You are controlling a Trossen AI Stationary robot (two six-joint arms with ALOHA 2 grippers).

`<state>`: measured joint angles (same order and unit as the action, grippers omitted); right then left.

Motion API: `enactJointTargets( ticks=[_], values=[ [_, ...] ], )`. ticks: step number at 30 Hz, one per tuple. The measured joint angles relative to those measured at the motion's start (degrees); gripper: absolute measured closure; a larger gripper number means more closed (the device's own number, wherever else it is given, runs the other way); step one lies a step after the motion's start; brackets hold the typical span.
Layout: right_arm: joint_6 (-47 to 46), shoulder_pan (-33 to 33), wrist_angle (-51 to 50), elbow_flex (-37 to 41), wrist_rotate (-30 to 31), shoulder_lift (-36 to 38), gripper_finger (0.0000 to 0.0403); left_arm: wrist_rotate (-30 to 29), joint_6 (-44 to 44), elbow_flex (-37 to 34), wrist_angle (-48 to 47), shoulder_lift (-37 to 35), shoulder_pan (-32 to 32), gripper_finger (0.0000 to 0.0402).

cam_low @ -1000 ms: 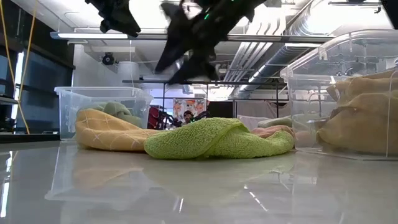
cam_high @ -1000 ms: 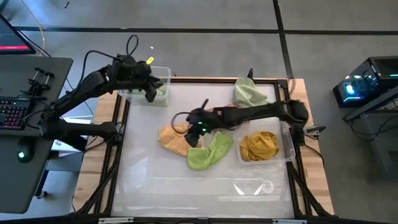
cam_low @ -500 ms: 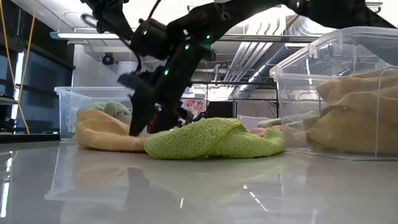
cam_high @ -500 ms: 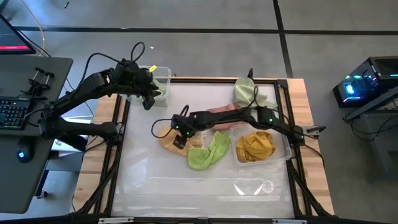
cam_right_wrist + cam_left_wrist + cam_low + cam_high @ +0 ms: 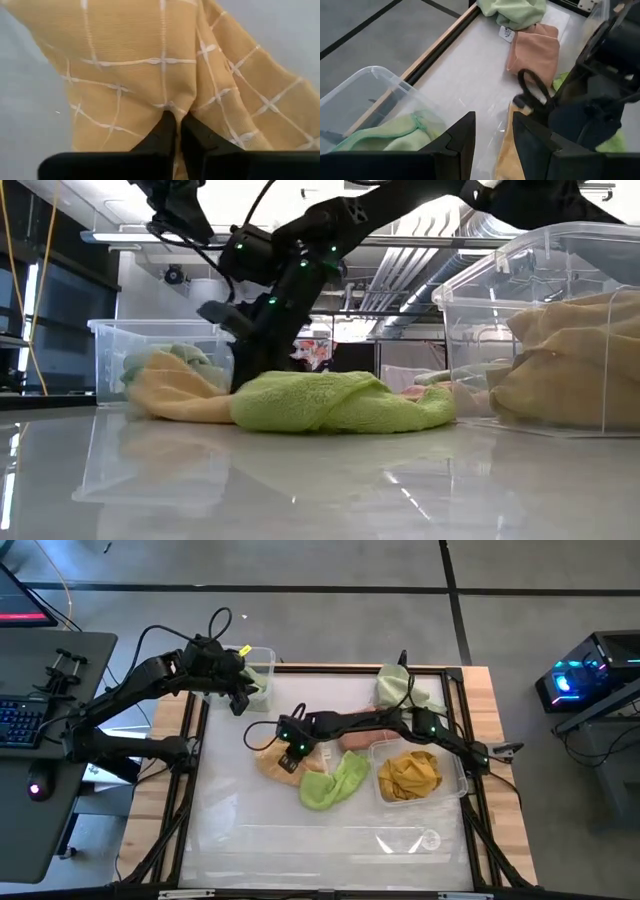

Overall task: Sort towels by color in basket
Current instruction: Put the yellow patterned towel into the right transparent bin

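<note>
Hovering over the left bin [image 5: 256, 670], the left end effector [image 5: 240, 700] stays parted and empty. Beside the lime towel [image 5: 335, 783], the right end effector [image 5: 288, 762] has now pinched the peach-orange towel [image 5: 272, 762] on the counter [image 5: 300, 830].

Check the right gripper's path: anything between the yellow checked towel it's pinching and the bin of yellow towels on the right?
Yes. The right gripper is shut on the yellow checked towel, and the lime green towel lies on the table directly between it and the yellow-towel bin. The salmon pink towel lies just behind that line. Lifting clear should avoid dragging them.
</note>
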<state>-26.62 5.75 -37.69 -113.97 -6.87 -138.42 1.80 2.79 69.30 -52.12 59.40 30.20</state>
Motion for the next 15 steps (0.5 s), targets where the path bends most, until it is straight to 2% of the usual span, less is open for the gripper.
enactJointTargets(
  ticks=[9, 13, 15],
  values=[
    [9.4, 1.0, -10.8, 0.0, 9.8, 14.5, 0.0395, -5.1, 1.2, 0.0, -0.8, -2.6, 0.0, 0.0286],
    [14.4, -0.3, -15.3, 0.1, 15.5, 24.0, 0.0398, -7.6, 1.6, 0.0, -0.8, -4.3, 0.0, 0.0286],
    [16.4, -0.6, -17.4, -0.1, 16.5, 29.4, 0.0399, -8.1, 1.6, 0.0, -0.8, -5.1, 0.0, 0.0286]
  ],
)
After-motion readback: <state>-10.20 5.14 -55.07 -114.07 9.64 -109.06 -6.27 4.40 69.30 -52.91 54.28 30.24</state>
